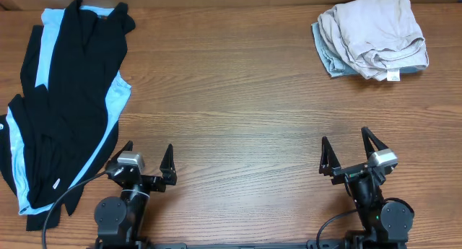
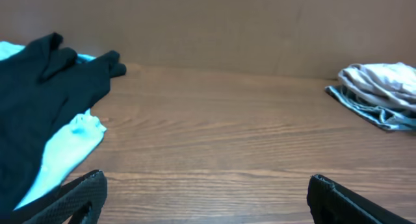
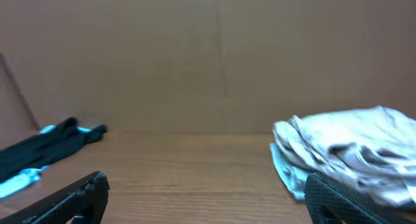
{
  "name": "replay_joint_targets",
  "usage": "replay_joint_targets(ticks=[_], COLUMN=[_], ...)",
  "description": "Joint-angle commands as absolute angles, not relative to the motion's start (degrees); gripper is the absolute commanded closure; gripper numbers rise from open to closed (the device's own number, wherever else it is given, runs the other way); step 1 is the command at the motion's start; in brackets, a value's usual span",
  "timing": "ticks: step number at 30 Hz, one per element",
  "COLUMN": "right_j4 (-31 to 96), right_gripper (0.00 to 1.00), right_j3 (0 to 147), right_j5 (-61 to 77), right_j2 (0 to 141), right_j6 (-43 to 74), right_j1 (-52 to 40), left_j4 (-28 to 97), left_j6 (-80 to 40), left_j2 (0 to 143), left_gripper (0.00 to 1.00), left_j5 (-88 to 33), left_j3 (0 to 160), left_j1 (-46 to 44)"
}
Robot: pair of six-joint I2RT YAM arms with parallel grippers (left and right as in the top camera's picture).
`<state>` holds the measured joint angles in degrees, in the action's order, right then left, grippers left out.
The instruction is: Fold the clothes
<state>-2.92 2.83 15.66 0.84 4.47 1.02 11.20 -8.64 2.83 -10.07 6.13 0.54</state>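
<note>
Your left claw [image 1: 148, 161] and right claw [image 1: 345, 154] both stand spread wide and empty, at the near edge of the worktop [image 1: 231, 97]. The black garment [image 1: 65, 97] sprawls crumpled along the left edge, its light-blue stripes showing. The beige pile [image 1: 375, 32], with a grey piece [image 1: 328, 60] under it, sits at the far right corner. Watch the overlap: a pinch through the black cloth will likely catch the layer beneath too and drag both. The limp fabric may also bunch rather than spread if you pull from one corner only.
</note>
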Motion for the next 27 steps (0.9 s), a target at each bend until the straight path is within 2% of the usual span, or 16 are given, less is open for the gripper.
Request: replay_joint_targets(ticks=[1,9,14,18,21,23,27], right_j4=[-2.83,3.73,14.81,19.57,14.9,6.17,-5.78], right_gripper=[0.0,0.0,0.0,0.0,0.0,0.0,0.0], right_j3=[9.1,22.94,36.23,44.1,46.3,46.3,46.3], right_j5=[18.9,24.23,27.77,33.56,43.42,52.07,60.29], right_j2=[0.71,11.05,26.3,39.55,49.17,58.46,70.89], right_j6=[4.67,4.69,4.67,4.67,4.69,4.89,12.64], right_j1=[0.69,0.69,0.69,0.69,0.69,0.69,0.58], left_j4=[13.34,29.95,48.95,57.01,57.41,54.3,50.5], left_j6=[-8.29,-6.52,0.84,2.83,2.81,2.85,2.0], left_j2=[5.15,25.36,46.68,60.31,68.62,74.65,82.02], left_gripper=[0.0,0.0,0.0,0.0,0.0,0.0,0.0], left_j5=[-10.61,-8.36,-5.85,-5.98,-5.98,-5.39,0.47], left_j3=[14.9,38.28,60.2,72.62,77.76,78.76,78.78], left_j1=[1.1,1.1,1.1,1.1,1.1,1.13,1.93])
